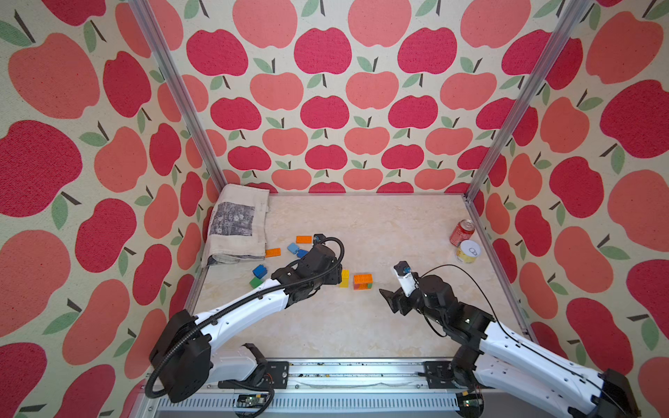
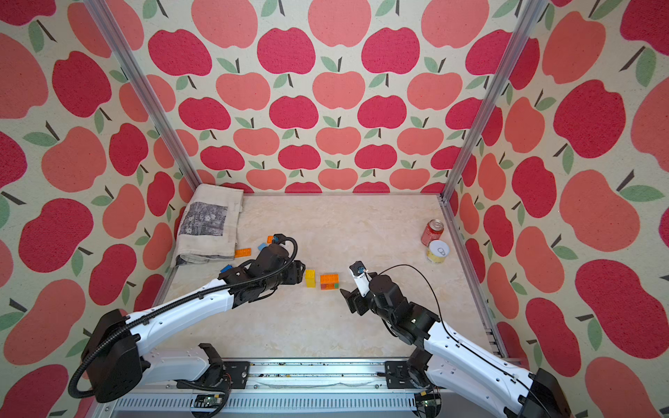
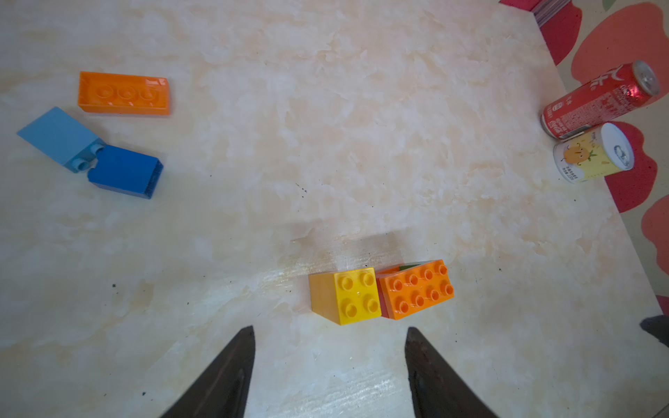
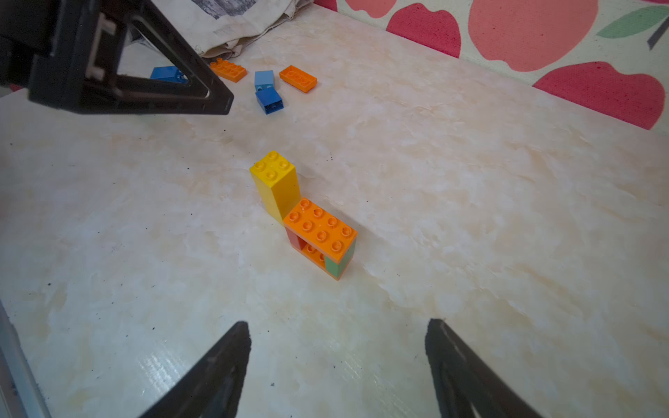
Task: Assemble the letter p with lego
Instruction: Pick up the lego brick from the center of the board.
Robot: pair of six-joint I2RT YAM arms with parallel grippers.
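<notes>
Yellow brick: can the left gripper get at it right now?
Probably yes: the left gripper is open, the yellow brick stands just ahead of it with nothing between, though the orange-topped block sits close beside.

Lighting is bright and even. The worktop (image 3: 362,108) shows pale glare streaks toward its front edge; the yellow brick (image 3: 344,295) casts a short, soft shadow. Both top views bend at their edges; wrist views look slightly soft.

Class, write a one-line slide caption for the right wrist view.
Open right gripper faces a tall yellow brick standing beside an orange-topped frame of bricks on the table.
</notes>
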